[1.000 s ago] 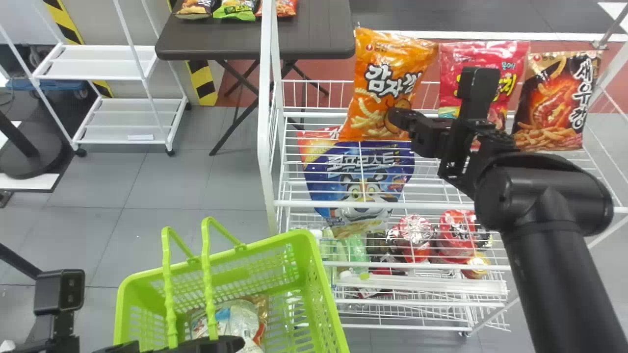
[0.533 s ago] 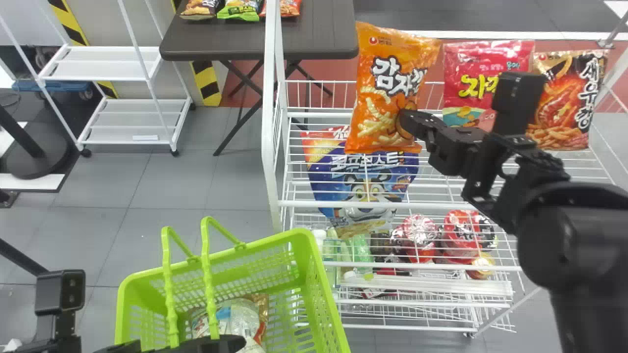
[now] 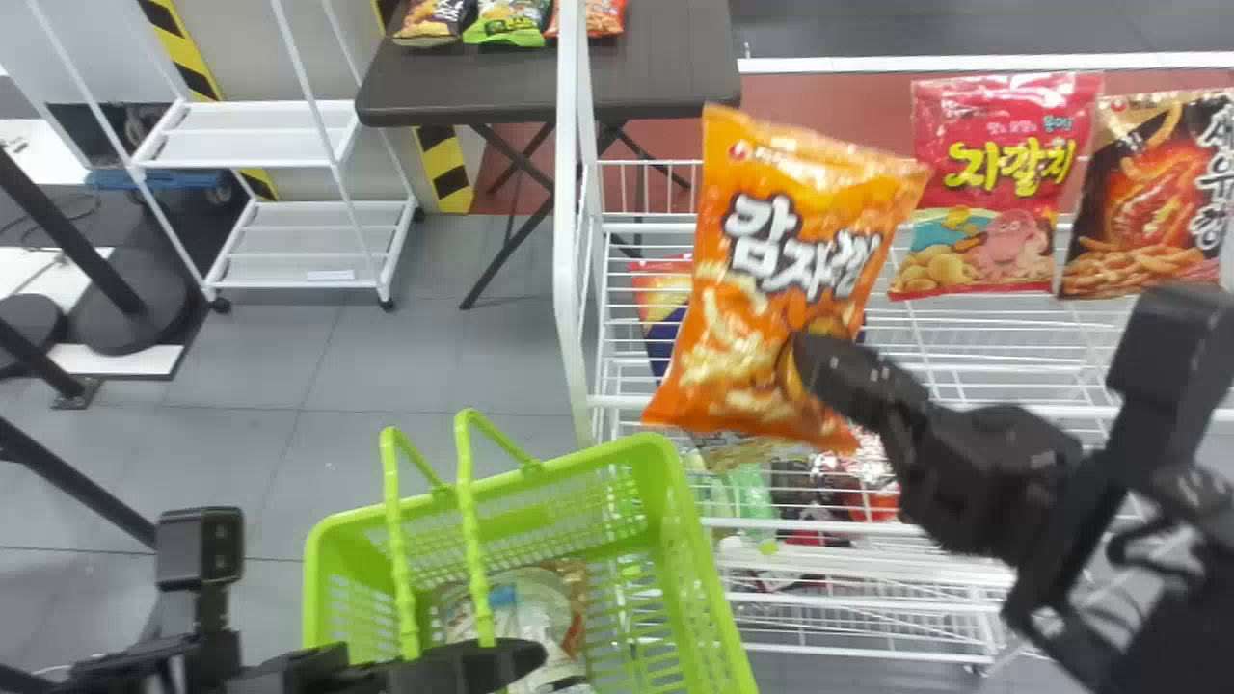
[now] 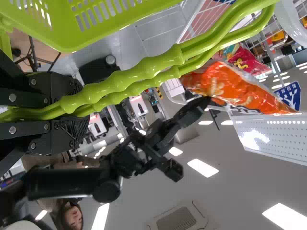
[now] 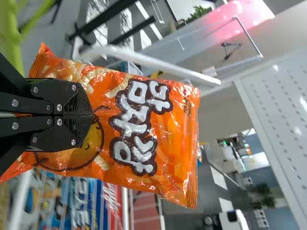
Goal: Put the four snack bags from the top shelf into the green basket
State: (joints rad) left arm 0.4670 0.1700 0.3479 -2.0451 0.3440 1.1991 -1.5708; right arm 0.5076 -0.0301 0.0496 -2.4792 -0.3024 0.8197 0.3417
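This looks like a robotics lab made up as a small shop: a white wire rack (image 3: 571, 241) displays snack bags (image 3: 1007, 183), with a green basket (image 3: 333, 525) beside it, while a black robot arm (image 3: 1181, 627), a dark folding table (image 3: 482, 92), yellow-and-black striped tape (image 3: 448, 169), grey floor tiles (image 3: 386, 347) and ceiling light panels (image 4: 203, 167) suggest a working test room.

That puffy orange snack bag (image 3: 733, 318) at two o'clock looks glossy; the lime-green openwork basket (image 3: 631, 448) at seven, smooth plastic; the white wire rack (image 3: 569, 241) at four, metal.
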